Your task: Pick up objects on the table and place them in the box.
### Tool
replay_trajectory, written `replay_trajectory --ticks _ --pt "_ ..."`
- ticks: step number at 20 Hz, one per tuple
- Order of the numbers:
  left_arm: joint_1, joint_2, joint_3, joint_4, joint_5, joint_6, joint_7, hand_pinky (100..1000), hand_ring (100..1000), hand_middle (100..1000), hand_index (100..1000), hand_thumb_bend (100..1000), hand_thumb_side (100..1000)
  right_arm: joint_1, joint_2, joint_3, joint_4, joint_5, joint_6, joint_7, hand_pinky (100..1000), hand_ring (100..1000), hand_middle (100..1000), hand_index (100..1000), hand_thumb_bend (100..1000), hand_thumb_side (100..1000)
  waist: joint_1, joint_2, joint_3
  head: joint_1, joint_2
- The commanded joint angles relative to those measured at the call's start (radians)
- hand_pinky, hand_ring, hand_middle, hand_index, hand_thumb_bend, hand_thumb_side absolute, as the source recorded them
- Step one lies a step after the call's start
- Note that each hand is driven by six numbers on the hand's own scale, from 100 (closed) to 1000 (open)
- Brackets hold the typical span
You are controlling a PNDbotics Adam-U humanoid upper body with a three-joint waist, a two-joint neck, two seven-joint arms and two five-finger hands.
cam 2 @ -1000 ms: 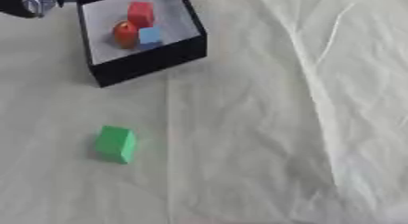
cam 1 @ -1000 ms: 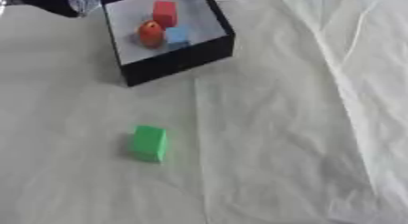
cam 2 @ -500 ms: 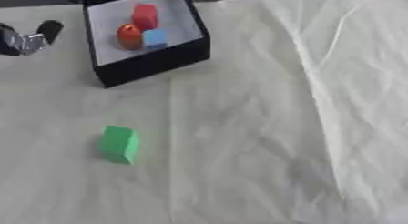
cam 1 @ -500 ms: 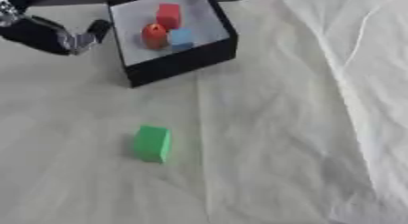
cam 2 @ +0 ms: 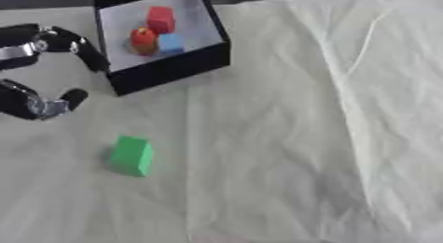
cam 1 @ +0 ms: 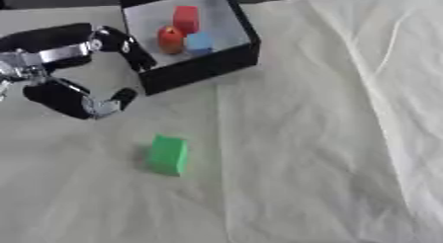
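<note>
While the creased white cloth (cam 1: pixel 329 138) covered the table, a small green block (cam 1: pixel 167 154) lay near its middle. The black left hand (cam 1: pixel 65 69), spread wide and empty, hovered beside the black square box (cam 1: pixel 200 69), which held red and blue pieces.

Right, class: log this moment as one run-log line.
left hand: open, empty, above-left of green block | green block: on cloth | black box: holds red, orange-red, blue pieces | right hand: unseen

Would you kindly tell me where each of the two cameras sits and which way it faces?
Left eye view: in the robot's head, looking down at the cloth-covered table; the left hand enters from the left, open.
Right eye view: beside it in the head, facing likewise; the same hand sits nearer the left edge.
Both share the green block and the box holding small objects.
</note>
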Motion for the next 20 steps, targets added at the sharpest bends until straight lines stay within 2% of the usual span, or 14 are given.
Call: replay_trajectory --ticks 1,2,4,7,16,20 --pt "-0.004 -0.006 -0.015 0.019 -0.033 0.005 -0.016 858 711 673 825 204 222 -0.004 -0.027 -0.007 -0.018 0.008 0.002 0.004 1000 779 669 791 100 526 -0.008 -0.031 0.001 -0.002 0.0" --pt "-0.002 -0.013 -0.023 0.026 -0.039 0.008 -0.022 865 717 678 828 232 100 -0.004 -0.027 -0.007 -0.018 0.009 0.002 0.005 1000 779 669 791 100 526 -0.008 -0.031 0.001 -0.002 0.0" --pt "0.002 -0.027 -0.035 0.037 -0.047 0.013 -0.035 899 742 698 841 308 104 -0.004 -0.027 -0.007 -0.018 0.01 0.006 0.005 1000 778 668 791 100 526 -0.006 -0.031 0.0 -0.002 0.0" --pt "0.012 -0.051 -0.039 0.046 -0.04 0.024 -0.044 943 778 716 854 354 115 -0.002 -0.026 -0.008 -0.018 0.011 0.009 0.004 1000 777 667 790 100 526 -0.003 -0.033 0.001 -0.004 0.0" --pt "0.028 -0.092 -0.065 0.061 -0.042 0.021 -0.082 979 827 741 886 382 100 0.003 -0.028 -0.006 -0.018 0.009 0.021 0.006 1000 772 662 788 100 525 0.008 -0.044 0.005 -0.014 0.0" --pt "0.03 -0.108 -0.069 0.079 -0.06 0.017 -0.091 987 842 748 889 422 100 0.004 -0.029 -0.007 -0.018 0.009 0.026 0.006 1000 766 656 785 100 525 0.011 -0.046 0.006 -0.017 0.0"
